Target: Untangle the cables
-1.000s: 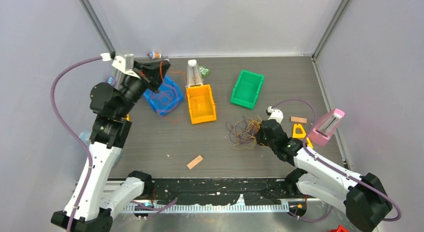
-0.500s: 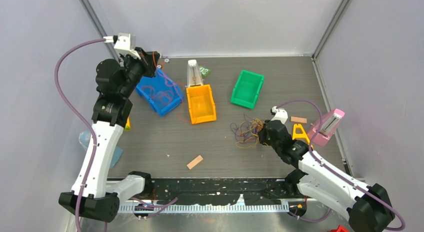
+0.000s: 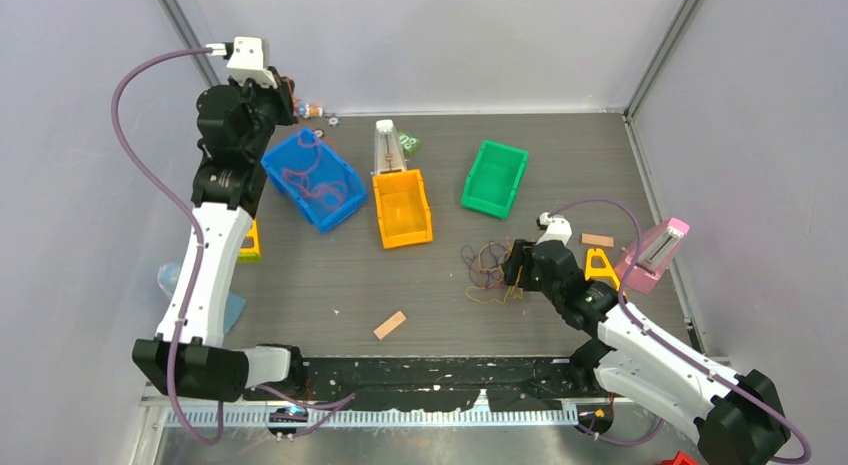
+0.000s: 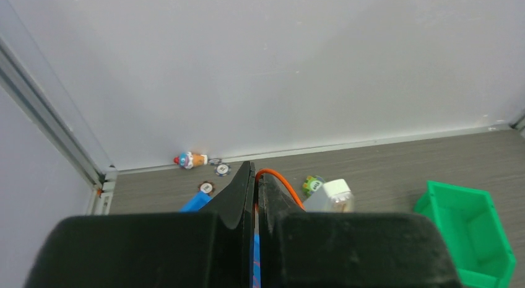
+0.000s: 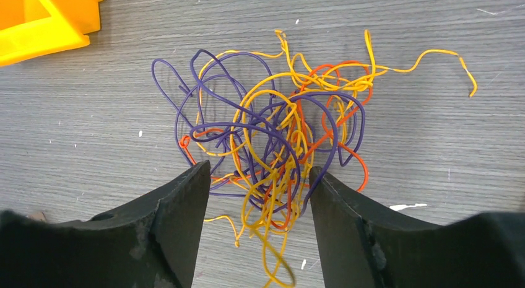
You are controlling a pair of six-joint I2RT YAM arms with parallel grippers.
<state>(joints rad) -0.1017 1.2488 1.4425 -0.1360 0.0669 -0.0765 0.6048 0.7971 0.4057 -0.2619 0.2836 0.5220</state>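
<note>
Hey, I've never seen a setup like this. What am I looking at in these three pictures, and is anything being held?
These are two robot arms bolted to a table, untangling cables. The wide picture looks down from above and behind them. The other two come from a camera on each wrist, so the black shapes at the bottom are that arm's own fingers. The left hand is raised near the back wall, pinched shut with an orange cable coming out between its fingers. The right hand is open, straddling a tangle of purple, yellow and orange cables on the table. A blue bin, an orange bin and a green bin sit further back.
</note>
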